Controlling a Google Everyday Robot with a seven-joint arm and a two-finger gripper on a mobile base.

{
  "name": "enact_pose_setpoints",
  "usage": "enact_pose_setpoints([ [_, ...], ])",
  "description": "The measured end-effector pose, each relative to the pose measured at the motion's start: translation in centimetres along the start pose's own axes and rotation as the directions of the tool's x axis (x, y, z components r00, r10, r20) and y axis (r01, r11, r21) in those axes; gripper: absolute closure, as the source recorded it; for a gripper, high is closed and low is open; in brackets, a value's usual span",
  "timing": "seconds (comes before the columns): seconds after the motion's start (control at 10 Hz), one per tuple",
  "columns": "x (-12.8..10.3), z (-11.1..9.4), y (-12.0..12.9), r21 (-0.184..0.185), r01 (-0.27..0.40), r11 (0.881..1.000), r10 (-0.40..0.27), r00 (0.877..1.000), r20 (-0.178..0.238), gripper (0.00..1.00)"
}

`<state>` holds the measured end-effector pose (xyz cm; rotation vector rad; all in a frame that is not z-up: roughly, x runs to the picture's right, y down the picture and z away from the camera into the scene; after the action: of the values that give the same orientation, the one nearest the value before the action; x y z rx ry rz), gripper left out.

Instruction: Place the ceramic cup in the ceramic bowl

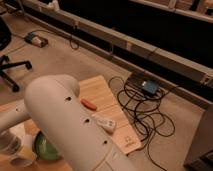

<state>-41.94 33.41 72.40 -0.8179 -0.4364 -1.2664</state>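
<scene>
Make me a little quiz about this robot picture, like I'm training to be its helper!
1. True or false: the ceramic bowl sits on the floor among the cables.
2. What lies nearest the white labelled bottle? A) orange object B) office chair C) blue box
3. Fill in: the gripper is in the picture's lower ____ corner, near the ceramic cup.

Key: 1 false, the bowl is on the wooden table; 2 A; 3 left.
</scene>
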Motion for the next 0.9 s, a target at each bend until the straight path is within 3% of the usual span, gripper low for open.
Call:
enact_pose_setpoints([
  [0.2,0.0,-0.1,0.0,0.000,0.000,1.000,0.000,1.000,-0.001,0.96],
  [0.3,0.0,-0.2,0.0,0.000,-0.001,1.000,0.001,1.000,0.000,1.00],
  [0.6,0.3,-0.5,0.2,0.005,-0.008,1.000,0.008,1.000,-0.009,1.00],
  [0.9,0.4,-5.4,1.1,0.075,-0.041,0.996,0.045,0.997,-0.061,1.00],
])
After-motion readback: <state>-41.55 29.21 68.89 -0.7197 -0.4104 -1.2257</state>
